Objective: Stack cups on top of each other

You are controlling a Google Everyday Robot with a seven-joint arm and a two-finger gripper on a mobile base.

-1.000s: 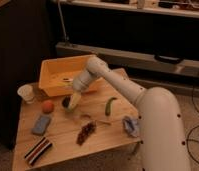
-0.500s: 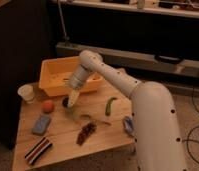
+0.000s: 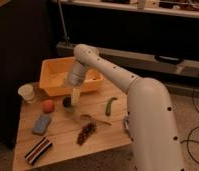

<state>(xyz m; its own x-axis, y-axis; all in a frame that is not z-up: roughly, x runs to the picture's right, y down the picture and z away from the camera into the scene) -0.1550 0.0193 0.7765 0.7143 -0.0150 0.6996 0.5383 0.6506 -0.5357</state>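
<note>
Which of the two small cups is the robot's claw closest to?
The pale green cup with the dark inside: the gripper hangs nearest to it. The white cup stands apart, near the table edge.

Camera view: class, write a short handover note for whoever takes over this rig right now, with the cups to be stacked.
Claw: open, well above the table, nearest the green cup; nothing held.
Green cup: on the table before the yellow bin, near the orange ball.
White cup: upright near the table's far left corner, apart from the green one.
Done: nothing stacked.
Left: grasp one cup, set it in the other.
</note>
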